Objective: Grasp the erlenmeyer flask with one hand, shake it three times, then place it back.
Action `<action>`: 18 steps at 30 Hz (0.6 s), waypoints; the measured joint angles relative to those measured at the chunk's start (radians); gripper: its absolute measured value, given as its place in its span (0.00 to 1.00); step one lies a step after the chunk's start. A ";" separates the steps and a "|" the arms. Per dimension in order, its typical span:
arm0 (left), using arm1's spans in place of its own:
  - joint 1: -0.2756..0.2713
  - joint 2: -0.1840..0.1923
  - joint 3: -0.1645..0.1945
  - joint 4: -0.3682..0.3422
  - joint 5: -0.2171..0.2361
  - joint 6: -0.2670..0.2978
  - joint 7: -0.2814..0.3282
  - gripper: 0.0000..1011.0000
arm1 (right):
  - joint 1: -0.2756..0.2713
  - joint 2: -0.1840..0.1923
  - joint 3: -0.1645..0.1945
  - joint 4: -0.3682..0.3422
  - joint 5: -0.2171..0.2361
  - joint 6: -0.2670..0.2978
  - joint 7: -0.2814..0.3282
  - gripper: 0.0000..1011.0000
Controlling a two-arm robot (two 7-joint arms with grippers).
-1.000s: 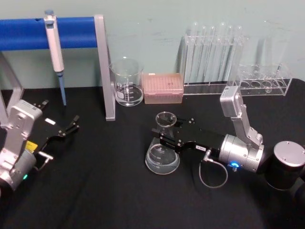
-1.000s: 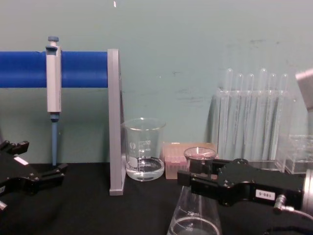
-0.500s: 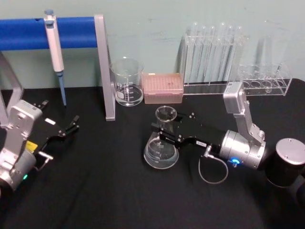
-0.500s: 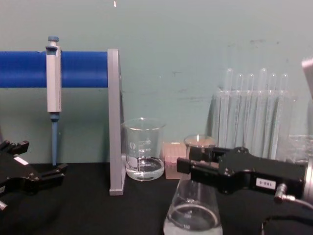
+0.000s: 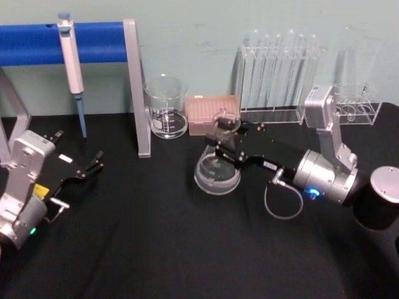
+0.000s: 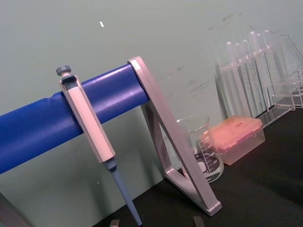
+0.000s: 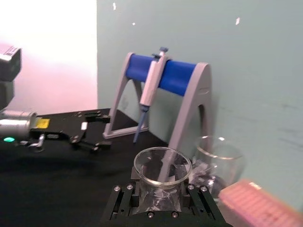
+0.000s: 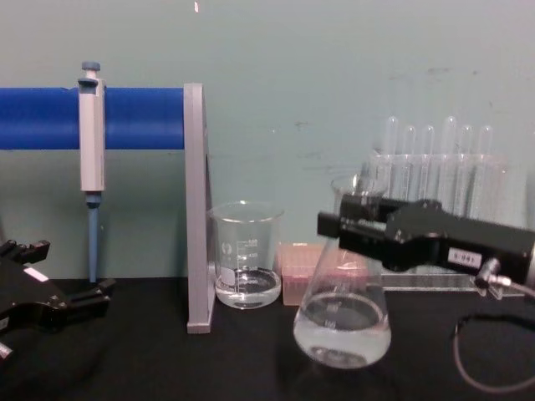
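The right gripper (image 5: 222, 144) was closed on the neck of the erlenmeyer flask (image 5: 217, 171), its black fingers clamped on either side of the glass just under the flared rim. In the chest view the gripper (image 8: 355, 225) reached in from the right, and the flask (image 8: 343, 322) hung tilted, with its rim leaning right. Clear liquid lay in its wide base, which appeared slightly raised over the black counter (image 5: 156, 249). The flask sat mid-counter, just in front of the pink tip box (image 5: 212, 114). The glass beaker (image 5: 166, 109) stood beside that box, and the test tube rack (image 5: 277, 75) stood behind it to the right. The left gripper (image 5: 84, 169) rested at the counter's left side, fingers spread and holding nothing, near the pipette (image 5: 70, 56) that hung on the blue stand (image 5: 100, 40).
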 joint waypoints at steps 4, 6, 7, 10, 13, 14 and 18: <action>0.000 0.000 0.000 0.000 0.000 0.000 0.000 0.99 | 0.008 0.001 0.018 -0.011 -0.009 0.002 -0.028 0.45; 0.000 0.000 0.000 0.000 0.000 0.000 0.000 0.99 | 0.010 0.001 0.024 -0.013 -0.011 0.002 -0.036 0.45; 0.000 0.000 0.000 0.000 0.000 0.000 0.000 0.99 | 0.011 0.002 0.028 -0.014 -0.012 0.003 -0.040 0.45; 0.000 0.000 0.000 0.000 0.000 0.000 0.000 0.99 | 0.016 0.003 0.042 -0.021 -0.016 0.007 -0.056 0.45; 0.000 0.000 0.000 0.000 0.000 0.000 0.000 0.99 | 0.018 0.003 0.051 -0.023 -0.018 0.010 -0.064 0.45; 0.000 0.000 0.000 0.000 0.000 0.000 0.000 0.99 | 0.018 0.002 0.053 -0.024 -0.018 0.011 -0.065 0.45; 0.000 0.000 0.000 0.000 0.000 0.000 0.000 0.99 | 0.018 0.001 0.061 -0.024 -0.019 0.014 -0.070 0.45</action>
